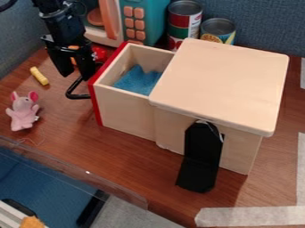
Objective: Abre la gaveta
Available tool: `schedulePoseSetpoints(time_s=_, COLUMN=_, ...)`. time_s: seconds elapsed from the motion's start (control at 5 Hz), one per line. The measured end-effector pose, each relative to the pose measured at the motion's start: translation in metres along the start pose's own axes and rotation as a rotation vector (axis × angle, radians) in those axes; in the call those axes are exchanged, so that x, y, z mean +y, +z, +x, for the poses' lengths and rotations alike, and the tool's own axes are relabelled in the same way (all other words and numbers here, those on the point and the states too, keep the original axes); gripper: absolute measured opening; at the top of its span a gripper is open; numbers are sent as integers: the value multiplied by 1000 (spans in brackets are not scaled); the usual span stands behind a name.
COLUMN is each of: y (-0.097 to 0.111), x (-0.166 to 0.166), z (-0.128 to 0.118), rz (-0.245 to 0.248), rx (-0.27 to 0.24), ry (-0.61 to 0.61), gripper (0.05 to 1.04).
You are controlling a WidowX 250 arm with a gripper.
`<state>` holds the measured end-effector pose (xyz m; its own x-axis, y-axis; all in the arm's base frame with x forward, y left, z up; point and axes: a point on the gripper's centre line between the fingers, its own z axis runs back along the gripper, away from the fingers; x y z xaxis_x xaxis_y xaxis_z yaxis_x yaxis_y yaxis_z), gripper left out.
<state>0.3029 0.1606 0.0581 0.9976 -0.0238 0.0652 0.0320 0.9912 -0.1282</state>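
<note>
Hanging near the black handle [71,95] of the open drawer [124,109], the gripper [77,75] is spread wide.

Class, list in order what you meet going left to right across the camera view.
Pink toy mouse, yellow stick, gripper, blue cloth in the open drawer, red-labelled can, shorter can.

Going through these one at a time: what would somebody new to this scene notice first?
Probably the big pale wooden box right of center, its red-fronted drawer pulled out toward the left with a blue cloth inside. Next, the black gripper at the upper left, its fingers apart, close to the drawer's black handle. Then the small pink plush toy near the left edge.
</note>
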Motion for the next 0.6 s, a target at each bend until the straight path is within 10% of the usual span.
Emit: schedulePoseSetpoints(time_s=0.6, y=82, x=-6, z=-20, rz=150, rx=-36, ry=-95, gripper=1001)
